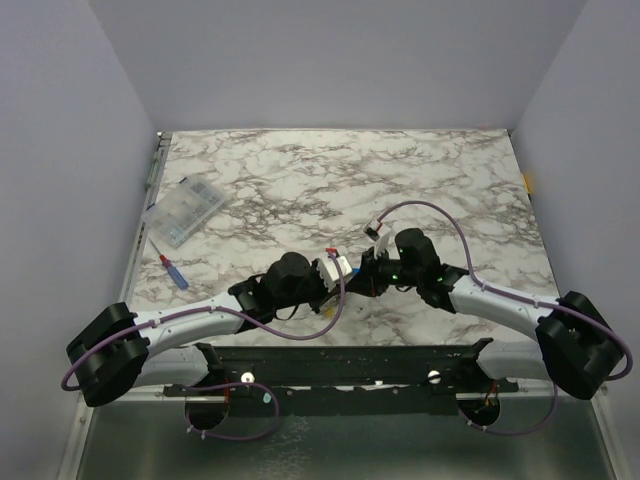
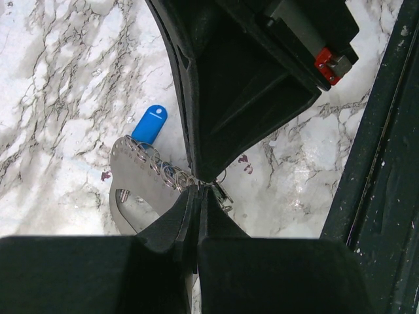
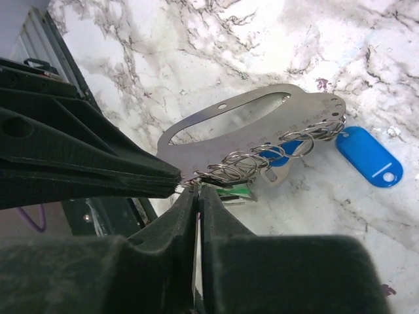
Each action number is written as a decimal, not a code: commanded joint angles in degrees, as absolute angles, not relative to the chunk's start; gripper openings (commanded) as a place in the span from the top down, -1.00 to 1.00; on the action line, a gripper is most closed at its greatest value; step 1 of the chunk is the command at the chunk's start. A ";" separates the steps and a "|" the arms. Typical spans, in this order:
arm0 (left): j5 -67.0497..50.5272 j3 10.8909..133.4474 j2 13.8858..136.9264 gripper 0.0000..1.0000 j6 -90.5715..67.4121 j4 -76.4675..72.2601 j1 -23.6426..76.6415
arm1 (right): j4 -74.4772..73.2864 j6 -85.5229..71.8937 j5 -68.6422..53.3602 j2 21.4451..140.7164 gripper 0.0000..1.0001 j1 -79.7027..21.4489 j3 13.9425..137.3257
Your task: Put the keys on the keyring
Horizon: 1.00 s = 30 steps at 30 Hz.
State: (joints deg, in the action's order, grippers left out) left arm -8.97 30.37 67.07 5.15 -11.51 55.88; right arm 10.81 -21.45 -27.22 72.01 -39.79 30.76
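Note:
A flat silvery metal plate [image 3: 249,127] with an oval slot carries a row of several small wire keyrings [image 3: 262,157] along one edge; it also shows in the left wrist view [image 2: 137,176]. A blue plastic key tag [image 3: 368,157] hangs at the far end of the row and shows too in the left wrist view [image 2: 149,123]. A green-headed key [image 3: 237,191] sits at the near end. My left gripper [image 2: 196,190] is shut on the plate's ring edge. My right gripper [image 3: 197,191] is shut on a thin silvery key blade, tip to tip with the left one [image 1: 352,270].
A clear compartment box [image 1: 185,210] stands at the left of the marble table [image 1: 400,180], with a red and blue screwdriver [image 1: 172,270] in front of it. A black rail [image 1: 350,365] runs along the near edge. Purple cables [image 1: 440,215] loop over both arms.

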 commanded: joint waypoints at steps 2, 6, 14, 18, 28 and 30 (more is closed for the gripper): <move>-10.54 29.97 66.01 1.00 4.58 -13.97 56.07 | 10.34 -22.06 -25.55 71.63 0.57 -39.90 32.56; -10.42 29.97 65.97 1.00 4.57 -13.98 56.07 | 9.89 -22.06 -25.36 71.28 0.39 -39.77 32.69; -10.39 29.88 65.59 1.00 4.48 -14.06 56.10 | 9.61 -19.14 -23.12 66.47 0.15 -39.47 31.88; -10.80 29.88 65.41 1.00 4.81 -14.25 56.11 | 14.49 -15.64 -25.04 62.12 -0.05 -39.47 28.58; -11.43 28.97 62.32 1.00 6.85 -14.16 56.10 | 38.37 -12.69 -34.07 60.51 -0.12 -39.54 16.25; -11.47 28.92 61.79 1.00 7.00 -14.19 56.08 | 41.69 -11.84 -33.94 60.75 -0.12 -39.49 14.25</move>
